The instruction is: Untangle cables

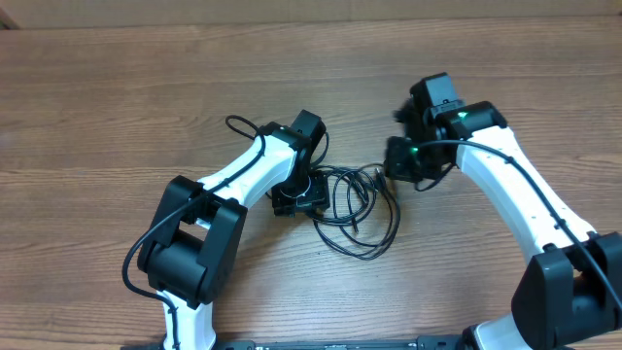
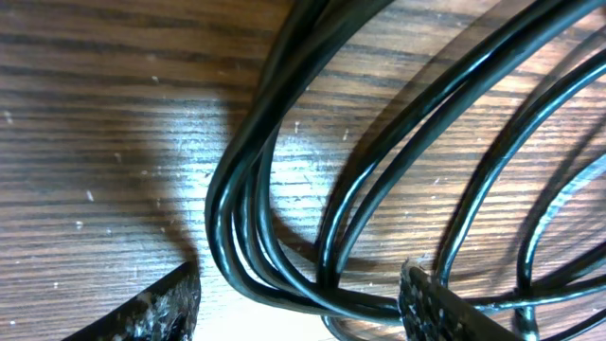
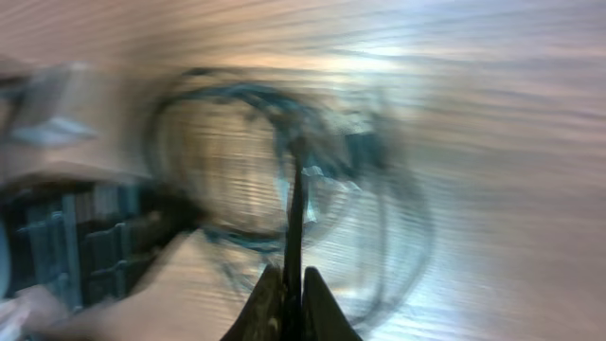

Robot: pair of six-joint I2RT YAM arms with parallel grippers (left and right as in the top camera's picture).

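Observation:
The cables (image 1: 355, 194) lie as a loose black bundle of loops on the wooden table, between my two arms. My left gripper (image 1: 296, 199) is low over the bundle's left end. In the left wrist view its fingertips (image 2: 156, 308) stand apart, with several black cords (image 2: 237, 204) running between them and no pinch showing. My right gripper (image 1: 389, 170) is at the bundle's upper right. The right wrist view is blurred, but its jaws (image 3: 293, 289) are shut on one thin black cord (image 3: 294, 218) that runs straight up toward the loops.
The wooden table (image 1: 117, 97) extends all round. A thicker wire of the left arm loops out at the back (image 1: 238, 124). The left arm's dark body (image 3: 66, 246) fills the left side of the right wrist view.

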